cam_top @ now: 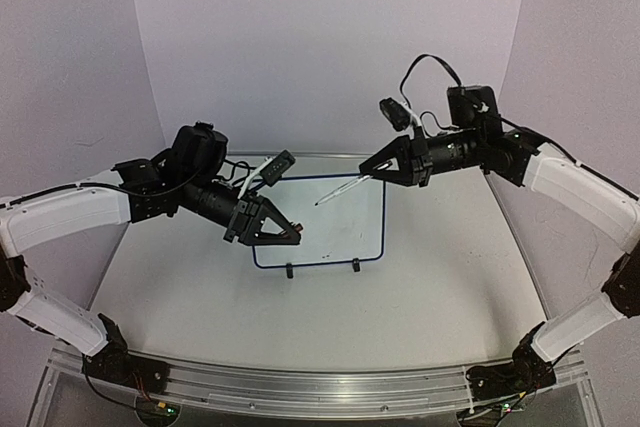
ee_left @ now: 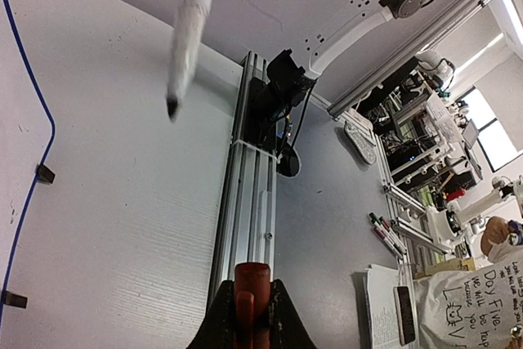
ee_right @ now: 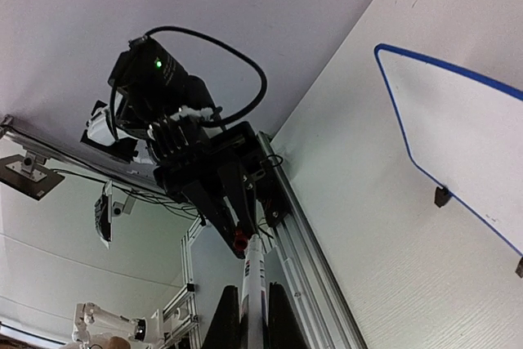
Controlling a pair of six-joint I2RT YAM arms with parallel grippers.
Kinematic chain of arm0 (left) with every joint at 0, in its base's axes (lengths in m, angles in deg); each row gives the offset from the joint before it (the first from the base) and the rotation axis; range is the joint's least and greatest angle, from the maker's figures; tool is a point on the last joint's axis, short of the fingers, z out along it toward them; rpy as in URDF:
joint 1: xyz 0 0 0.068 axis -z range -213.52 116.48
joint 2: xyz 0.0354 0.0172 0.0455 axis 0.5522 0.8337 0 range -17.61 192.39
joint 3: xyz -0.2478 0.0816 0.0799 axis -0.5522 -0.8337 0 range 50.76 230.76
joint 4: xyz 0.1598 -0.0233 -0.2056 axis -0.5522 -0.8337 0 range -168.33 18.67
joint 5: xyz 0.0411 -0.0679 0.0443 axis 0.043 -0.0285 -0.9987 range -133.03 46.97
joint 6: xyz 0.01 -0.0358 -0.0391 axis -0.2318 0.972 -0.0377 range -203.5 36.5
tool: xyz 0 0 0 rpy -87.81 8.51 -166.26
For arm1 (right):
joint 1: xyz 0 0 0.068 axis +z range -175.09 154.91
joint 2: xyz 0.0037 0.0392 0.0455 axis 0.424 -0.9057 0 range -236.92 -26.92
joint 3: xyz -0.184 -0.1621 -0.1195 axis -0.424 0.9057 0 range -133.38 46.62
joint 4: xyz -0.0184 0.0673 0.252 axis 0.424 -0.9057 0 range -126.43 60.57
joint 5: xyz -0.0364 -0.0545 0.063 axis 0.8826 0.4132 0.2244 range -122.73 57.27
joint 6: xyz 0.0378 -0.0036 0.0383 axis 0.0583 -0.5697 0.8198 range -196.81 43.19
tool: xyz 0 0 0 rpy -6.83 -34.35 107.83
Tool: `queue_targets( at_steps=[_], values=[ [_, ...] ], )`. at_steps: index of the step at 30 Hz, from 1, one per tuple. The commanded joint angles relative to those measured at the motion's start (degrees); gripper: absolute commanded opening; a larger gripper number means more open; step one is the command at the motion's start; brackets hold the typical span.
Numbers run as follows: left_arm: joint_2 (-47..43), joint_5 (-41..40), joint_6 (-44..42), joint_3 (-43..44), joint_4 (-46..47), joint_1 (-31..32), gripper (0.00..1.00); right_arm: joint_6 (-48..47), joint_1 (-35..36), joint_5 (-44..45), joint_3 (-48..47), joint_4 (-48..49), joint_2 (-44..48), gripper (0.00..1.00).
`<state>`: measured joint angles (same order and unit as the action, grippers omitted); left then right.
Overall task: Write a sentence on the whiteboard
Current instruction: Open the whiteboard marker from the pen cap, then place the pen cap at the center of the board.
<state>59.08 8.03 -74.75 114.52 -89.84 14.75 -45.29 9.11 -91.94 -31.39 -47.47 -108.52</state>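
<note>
1. Whiteboard [cam_top: 345, 232] sat mid-table between your arms. No writing showed on it, so the sentence looked unstarted.
2. Your right claw [cam_top: 375, 169] was clamped on the marker [cam_top: 340, 190], with the tip over the white face. Couldn't tell if it touched.
3. Your left claw [cam_top: 288, 237] was pinched on a small red piece [ee_left: 251, 284], likely the cap.
4. Left for you: all the writing.
</note>
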Motion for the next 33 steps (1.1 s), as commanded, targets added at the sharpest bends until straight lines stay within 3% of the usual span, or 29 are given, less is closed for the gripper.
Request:
queue_targets(
  at_steps=[1, 6, 10, 14, 21, 26, 33],
  values=[
    [-3.1, 0.7, -5.0, 2.9, -8.5, -0.2, 0.0, -1.9, -5.2, -2.8, 1.0, -1.0, 4.5, 0.0],
    [-5.6, -5.0, -4.3, 0.3, -8.2, -0.7, 0.0, -4.4, -9.2, -1.5, 2.1, -3.8, 7.9, 0.0],
    [-4.0, -21.9, -1.4, -3.8, -6.1, 0.7, 0.0, -5.0, -9.3, 6.4, 3.1, -3.8, 10.3, 0.0],
    [1.2, -37.4, -0.9, -5.6, -5.3, 9.1, 0.0, -4.9, -9.3, 21.6, 5.6, -4.6, 14.3, 0.0],
    [6.8, -42.0, 0.8, -11.3, 3.1, 10.8, 0.0, -4.5, -9.3, 32.5, 11.4, -4.5, 22.3, 0.0],
    [15.8, -39.4, 0.7, -10.2, 5.5, 11.4, 0.0, -3.5, -9.2, 33.6, 14.5, -3.5, 23.9, 0.0],
    [23.3, -42.6, -1.5, -6.6, 5.2, 11.8, 0.03, -2.6, -9.2, 32.7, 16.1, -1.1, 23.7, 0.0]
  ],
)
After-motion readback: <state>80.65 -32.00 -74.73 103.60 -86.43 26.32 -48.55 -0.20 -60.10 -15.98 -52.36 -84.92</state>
